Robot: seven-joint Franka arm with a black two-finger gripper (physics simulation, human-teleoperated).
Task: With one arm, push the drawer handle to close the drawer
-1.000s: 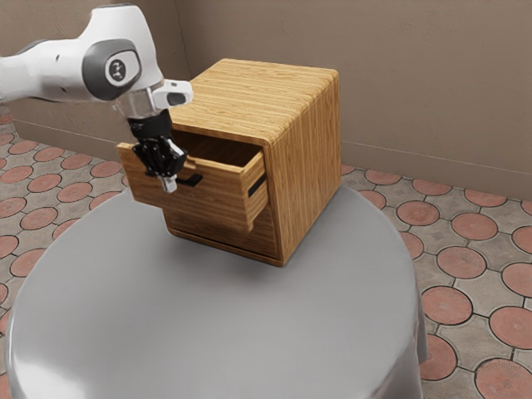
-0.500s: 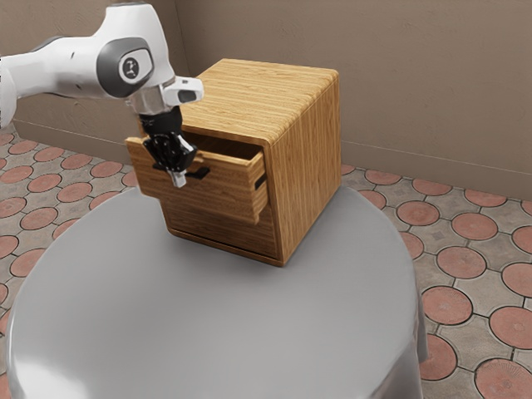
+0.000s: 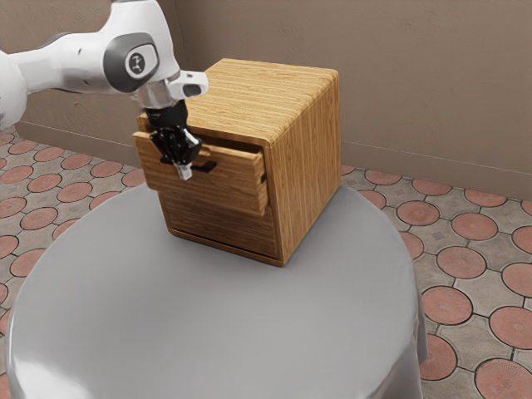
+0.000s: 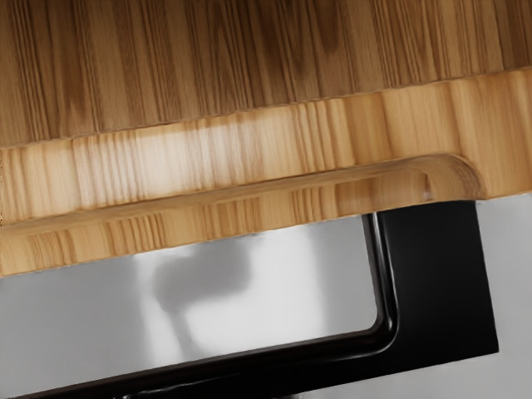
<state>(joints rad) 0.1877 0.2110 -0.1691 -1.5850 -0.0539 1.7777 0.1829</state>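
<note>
Drawer: the upper drawer (image 3: pixel 237 189) stands partly out of the cabinet (image 3: pixel 307 154), a dark gap showing behind its front; the push has some travel left, I judge
Handle: black bar (image 3: pixel 208 166) fixed across the drawer's front, standing off the wood; a natural place to press, since force there should run back into the cabinet
Gripper: at the handle (image 3: pixel 184 171), pointing downward in front of the drawer; whether it is spread or closed, I cannot tell; placed outside the front, it can push inward
Arm: white, reaching from the exterior view's left (image 3: pixel 75 65); the hand low enough to meet the handle
Desk: round, grey-covered (image 3: pixel 274 324), bearing the cabinet; its support matters, as a hard shove might slide the cabinet
Next: steady pressure straight inward; pushing off-centre could skew the drawer; ease off once the front seats
</note>
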